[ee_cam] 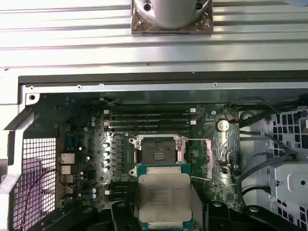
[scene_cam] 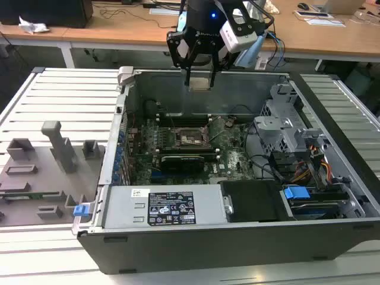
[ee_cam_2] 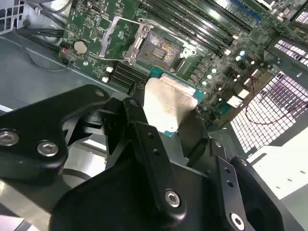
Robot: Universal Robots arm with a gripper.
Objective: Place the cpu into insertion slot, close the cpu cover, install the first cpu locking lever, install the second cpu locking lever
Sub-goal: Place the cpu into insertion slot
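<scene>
My gripper (scene_cam: 199,76) hangs above the open computer case (scene_cam: 119,160), shut on the cpu (scene_cam: 200,82). In both wrist views the cpu (ee_cam_2: 168,103) (ee_cam: 163,192) shows its silver top face with a green edge, clamped between the black fingers (ee_cam_2: 139,120). Below it on the green motherboard (ee_cam: 86,159) lies the insertion slot (ee_cam: 158,153) (ee_cam_2: 161,48) (scene_cam: 191,138), uncovered, with its brownish contact centre showing. The cpu cover (ee_cam: 211,155) (ee_cam_2: 118,36) is swung open beside the slot. The cpu is well above the slot, apart from it.
Long black memory slots (ee_cam: 149,120) run beside the socket. A black expansion card (scene_cam: 184,160) lies across the board. A labelled power supply (scene_cam: 169,208) and drive cages (scene_cam: 285,124) line the case. Grey fixtures (scene_cam: 56,145) stand on the table at the exterior view's left.
</scene>
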